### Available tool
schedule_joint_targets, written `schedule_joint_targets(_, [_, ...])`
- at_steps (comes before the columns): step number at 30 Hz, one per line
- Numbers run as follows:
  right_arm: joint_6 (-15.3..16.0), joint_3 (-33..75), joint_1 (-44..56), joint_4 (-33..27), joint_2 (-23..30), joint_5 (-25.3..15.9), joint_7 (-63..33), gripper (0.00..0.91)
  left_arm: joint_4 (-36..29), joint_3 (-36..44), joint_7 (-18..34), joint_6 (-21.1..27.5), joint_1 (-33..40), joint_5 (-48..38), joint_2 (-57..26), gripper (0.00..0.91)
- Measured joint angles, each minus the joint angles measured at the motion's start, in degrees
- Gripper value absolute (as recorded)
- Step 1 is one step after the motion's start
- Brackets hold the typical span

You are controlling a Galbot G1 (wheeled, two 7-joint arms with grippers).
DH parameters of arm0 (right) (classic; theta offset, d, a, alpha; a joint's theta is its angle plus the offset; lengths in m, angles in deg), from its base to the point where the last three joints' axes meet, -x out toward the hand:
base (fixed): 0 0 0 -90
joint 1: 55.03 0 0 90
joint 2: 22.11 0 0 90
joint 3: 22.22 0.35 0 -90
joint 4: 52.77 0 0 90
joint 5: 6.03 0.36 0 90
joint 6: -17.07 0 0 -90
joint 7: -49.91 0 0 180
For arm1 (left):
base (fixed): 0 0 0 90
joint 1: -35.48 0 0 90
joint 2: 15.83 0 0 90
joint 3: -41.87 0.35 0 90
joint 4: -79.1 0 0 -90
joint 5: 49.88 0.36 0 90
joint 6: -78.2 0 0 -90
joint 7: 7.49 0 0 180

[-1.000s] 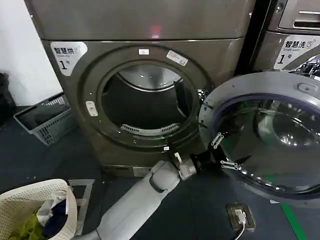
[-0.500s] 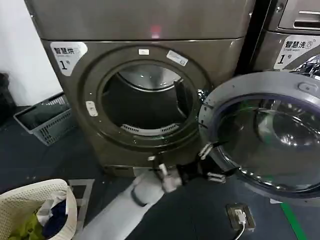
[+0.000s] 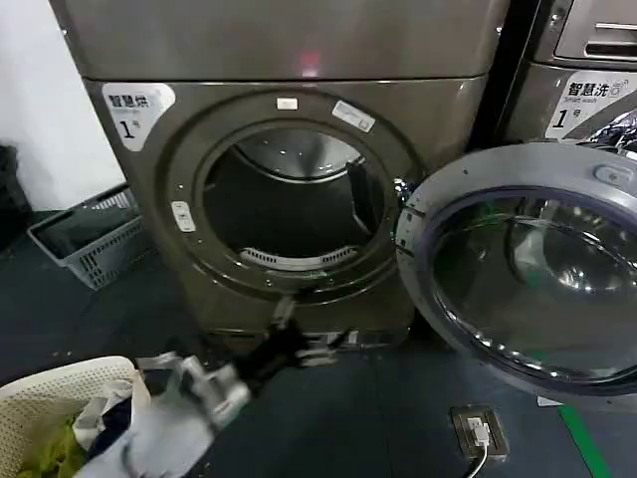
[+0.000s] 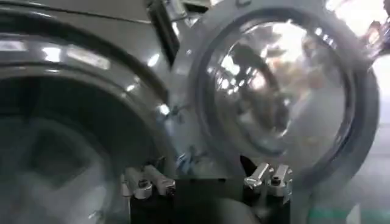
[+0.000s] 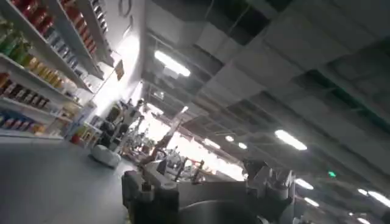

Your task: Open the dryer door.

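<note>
The dryer (image 3: 289, 60) fills the middle of the head view, and its round drum opening (image 3: 289, 209) is uncovered. The dryer door (image 3: 528, 269), a grey ring around a glass bowl, stands swung wide to the right on its hinge. My left gripper (image 3: 304, 344) is low in front of the dryer's base, blurred, apart from the door and open with nothing in it. In the left wrist view the left gripper (image 4: 207, 179) faces the door (image 4: 280, 85) and the drum opening (image 4: 55, 140). My right gripper (image 5: 207, 182) is open, pointing up at a ceiling with lights.
A grey crate (image 3: 90, 234) sits on the floor left of the dryer. At the bottom left stands a white laundry basket (image 3: 60, 418) with clothes. A second machine (image 3: 587, 70) is at the right, behind the door. A socket box (image 3: 478, 428) lies on the floor.
My left arm has pulled back from the door's inner edge, down and to the left, past the dryer's base. The door stays swung wide open.
</note>
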Motion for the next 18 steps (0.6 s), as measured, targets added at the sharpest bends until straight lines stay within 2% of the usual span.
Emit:
schedule_joint_targets(4, [-1.3,-0.8,-0.7,-2.2,-0.4,0.1,0.5,0.907,-4.1,-7.5,3.5,4.4,-8.9,-1.9,-2.8,0.907])
schedule_joint_targets(9, [-3.5,-1.7,-1.0,-5.3,-1.3,0.9,0.5,0.907,-8.5,-16.1,11.0,15.4,-17.0,-9.5,-2.4,0.907])
schedule_joint_targets(15, [-3.5,-2.5,-1.3,-6.1,-1.8,4.5,1.0,0.907,-13.6,-26.6,22.9,29.4,-24.4,-23.9,-0.3,0.907])
schedule_joint_targets(18, [-3.6,-2.9,-1.4,-5.9,-2.2,6.0,1.2,0.907,-14.8,-32.0,28.9,34.3,-27.0,-32.2,-0.2,0.907])
